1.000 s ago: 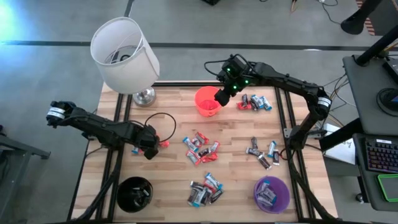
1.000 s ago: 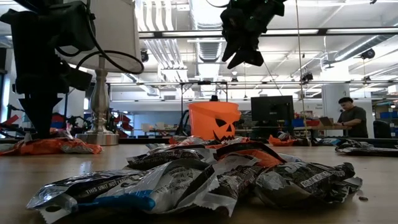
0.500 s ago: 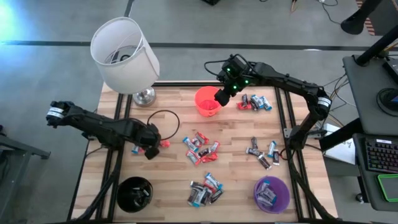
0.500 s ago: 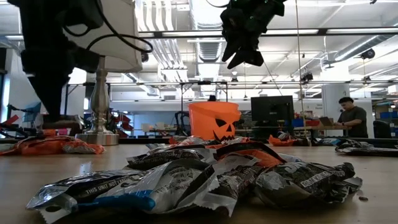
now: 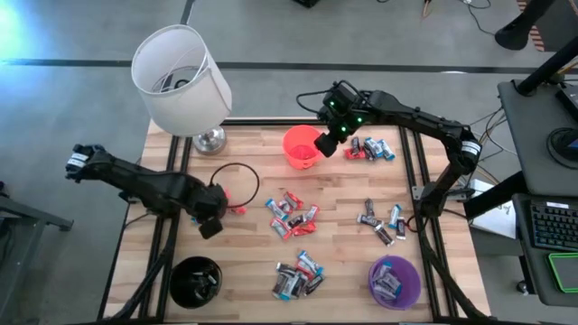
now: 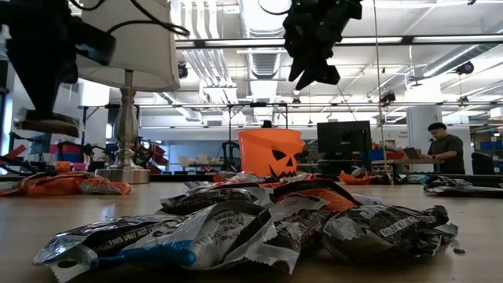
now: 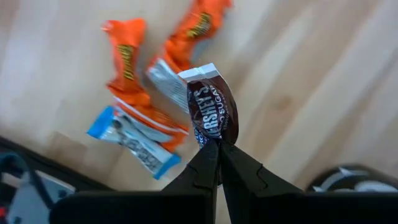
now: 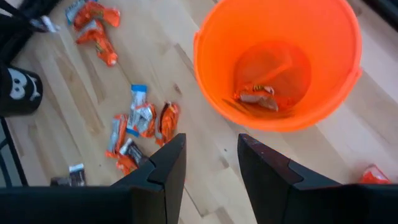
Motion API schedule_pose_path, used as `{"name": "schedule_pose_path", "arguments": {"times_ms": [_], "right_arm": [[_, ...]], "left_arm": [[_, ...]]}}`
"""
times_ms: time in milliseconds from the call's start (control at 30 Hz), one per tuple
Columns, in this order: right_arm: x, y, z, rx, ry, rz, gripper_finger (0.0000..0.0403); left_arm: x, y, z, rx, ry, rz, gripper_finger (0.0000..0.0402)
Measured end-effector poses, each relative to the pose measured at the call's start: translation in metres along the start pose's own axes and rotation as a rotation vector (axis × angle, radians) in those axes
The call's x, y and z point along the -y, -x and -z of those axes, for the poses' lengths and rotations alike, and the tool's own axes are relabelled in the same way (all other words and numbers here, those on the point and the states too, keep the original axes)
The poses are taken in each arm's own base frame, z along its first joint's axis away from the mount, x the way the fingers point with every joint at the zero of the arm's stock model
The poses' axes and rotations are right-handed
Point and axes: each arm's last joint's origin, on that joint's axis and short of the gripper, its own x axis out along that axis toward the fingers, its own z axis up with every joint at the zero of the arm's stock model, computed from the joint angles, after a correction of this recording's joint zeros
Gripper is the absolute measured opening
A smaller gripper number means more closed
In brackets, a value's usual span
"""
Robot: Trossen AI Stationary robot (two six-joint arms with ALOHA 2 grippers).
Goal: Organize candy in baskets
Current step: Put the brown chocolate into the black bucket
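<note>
While left claw (image 7: 217, 144) pinches brown candy (image 7: 211, 112) | right claw (image 8: 211, 163) open (apparently empty) over orange basket (image 8: 348, 74).

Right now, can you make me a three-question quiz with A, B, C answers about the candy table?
1. Where is the purple bucket?
A. beside the lamp
B. near the table's front right corner
C. under the left arm

2. What colour is the bucket below the right gripper?
A. orange
B. green
C. white

3. What is the left gripper doing?
A. resting open on the table
B. holding a spoon
C. pinching a dark brown candy

Answers: 1 B, the high view shows it at the front right corner. 2 A, the right wrist view looks into an orange bucket. 3 C, the fingers are shut on the wrapper's end.
</note>
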Motion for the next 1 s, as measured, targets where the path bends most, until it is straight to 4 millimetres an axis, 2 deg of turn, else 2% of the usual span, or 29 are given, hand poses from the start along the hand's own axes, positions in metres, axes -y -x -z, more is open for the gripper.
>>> {"name": "schedule_pose_path", "arguments": {"times_ms": [233, 600, 800, 1000], "right_arm": [[0.000, 0.000, 0.002, -0.016, -0.016, 0.004, 0.0132], [-0.002, -0.001, 0.002, -0.018, -0.060, 0.001, 0.0136], [-0.011, -0.003, 0.005, -0.029, -0.067, -0.010, 0.0130], [-0.026, -0.008, 0.010, -0.048, -0.080, -0.027, 0.0132]], "left_arm": [[0.019, 0.015, 0.020, -0.001, -0.068, 0.085, 0.0000], [0.051, 0.059, 0.053, 0.025, -0.119, 0.249, 0.0000], [0.064, 0.074, 0.082, -0.015, -0.131, 0.309, 0.0000], [0.076, 0.077, 0.109, -0.056, -0.159, 0.354, 0.0000]]}}
